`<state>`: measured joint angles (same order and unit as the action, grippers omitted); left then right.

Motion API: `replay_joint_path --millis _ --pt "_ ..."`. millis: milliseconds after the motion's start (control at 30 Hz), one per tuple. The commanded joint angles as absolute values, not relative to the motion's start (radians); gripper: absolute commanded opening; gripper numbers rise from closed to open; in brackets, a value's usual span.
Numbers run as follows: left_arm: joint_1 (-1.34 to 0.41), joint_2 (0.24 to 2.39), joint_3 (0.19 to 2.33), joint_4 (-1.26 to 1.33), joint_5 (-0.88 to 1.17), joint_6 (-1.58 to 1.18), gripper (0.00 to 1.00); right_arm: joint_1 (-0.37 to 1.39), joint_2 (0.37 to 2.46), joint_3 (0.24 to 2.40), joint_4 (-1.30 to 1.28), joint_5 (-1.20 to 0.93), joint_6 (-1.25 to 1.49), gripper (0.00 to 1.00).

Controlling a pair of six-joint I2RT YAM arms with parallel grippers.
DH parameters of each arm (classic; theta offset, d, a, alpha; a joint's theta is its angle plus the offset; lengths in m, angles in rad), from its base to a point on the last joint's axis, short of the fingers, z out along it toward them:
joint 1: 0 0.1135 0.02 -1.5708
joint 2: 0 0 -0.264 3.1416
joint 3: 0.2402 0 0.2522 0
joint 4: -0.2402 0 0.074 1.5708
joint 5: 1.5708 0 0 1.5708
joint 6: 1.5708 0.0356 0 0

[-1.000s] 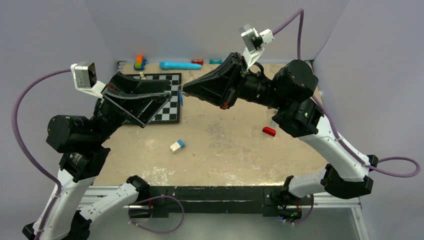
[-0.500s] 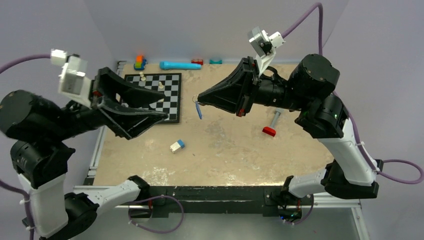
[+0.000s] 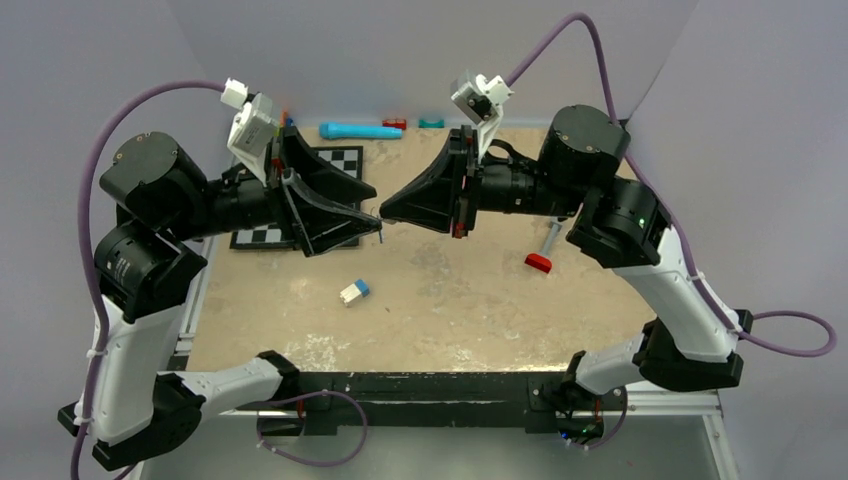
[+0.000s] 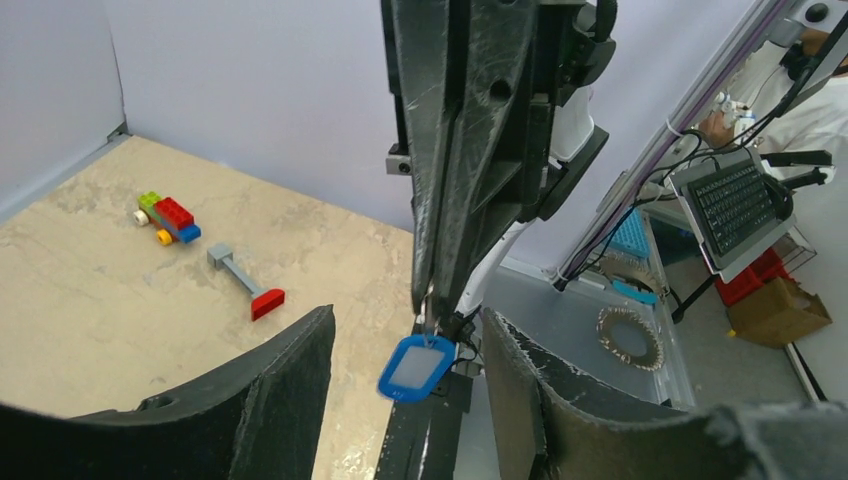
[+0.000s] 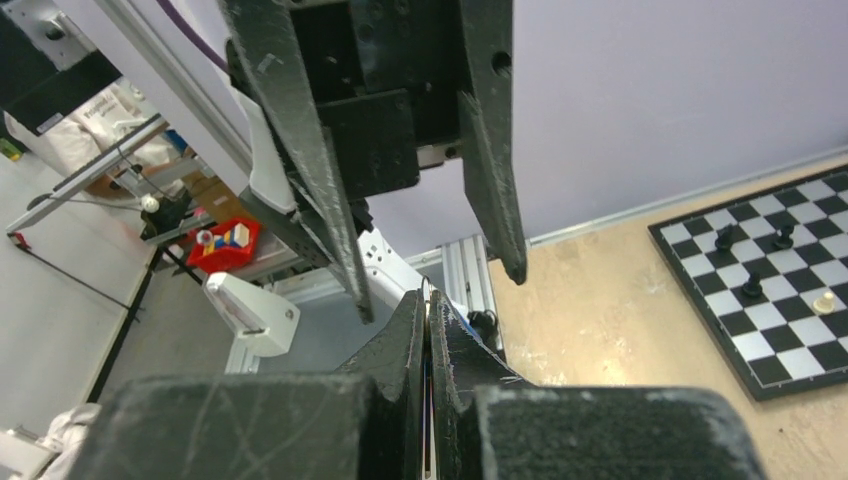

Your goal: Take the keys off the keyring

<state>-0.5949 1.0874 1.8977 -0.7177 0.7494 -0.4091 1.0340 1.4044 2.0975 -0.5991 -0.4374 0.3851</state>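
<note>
The plain silver key cannot be made out, and the keyring [image 4: 429,314] is mostly hidden in the pinched-together tips of the right gripper [image 4: 432,298]. The blue key [image 4: 415,367] tag hangs from it in mid-air, between the spread fingers of the left gripper [image 4: 407,316], touching neither. Below, the worn sandy tabletop [image 3: 450,300] lies open around a white-and-blue block [image 3: 354,291] and a red-tipped piece [image 3: 538,262]. Farther back a chessboard [image 3: 345,160], partly covered by the left arm, lies near the pale lilac walls [image 3: 400,50].
</note>
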Motion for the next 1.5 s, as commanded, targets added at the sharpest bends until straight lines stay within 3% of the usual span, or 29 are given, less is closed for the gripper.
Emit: replay_joint_path --millis 0,267,533,667,800,933,967,1100,1200,1300,1467 --pt "-0.592 1.073 1.891 -0.677 0.779 -0.407 0.58 1.040 1.411 2.132 -0.616 -0.458 0.361 0.00" --pt "-0.591 1.070 1.864 -0.715 0.778 -0.369 0.35 1.040 1.407 2.128 -0.624 -0.458 0.356 0.00" --pt "-0.592 1.063 1.834 -0.689 0.773 -0.371 0.34 1.040 1.401 2.089 -0.580 -0.491 0.376 0.00" --pt "-0.592 1.042 1.800 -0.627 0.768 -0.399 0.22 1.040 1.415 2.104 -0.594 -0.494 0.374 0.00" --pt "-0.592 1.038 1.791 -0.619 0.763 -0.403 0.01 1.041 1.418 2.108 -0.593 -0.498 0.374 0.00" --pt "-0.591 1.037 1.789 -0.637 0.762 -0.393 0.00 1.042 1.411 2.108 -0.590 -0.511 0.375 0.00" --pt "-0.592 1.034 1.782 -0.635 0.760 -0.393 0.00 1.042 1.410 2.108 -0.591 -0.512 0.376 0.02" --pt "-0.592 1.010 1.757 -0.608 0.749 -0.405 0.00 1.041 1.396 2.094 -0.566 -0.512 0.387 0.42" --pt "-0.591 0.998 1.752 -0.598 0.742 -0.411 0.00 1.042 1.377 2.078 -0.539 -0.518 0.395 0.57" --pt "-0.591 0.992 1.752 -0.592 0.741 -0.419 0.00 1.041 1.363 2.068 -0.531 -0.511 0.395 0.58" --pt "-0.592 0.978 1.746 -0.573 0.738 -0.432 0.00 1.040 1.348 2.036 -0.537 -0.480 0.393 0.50"
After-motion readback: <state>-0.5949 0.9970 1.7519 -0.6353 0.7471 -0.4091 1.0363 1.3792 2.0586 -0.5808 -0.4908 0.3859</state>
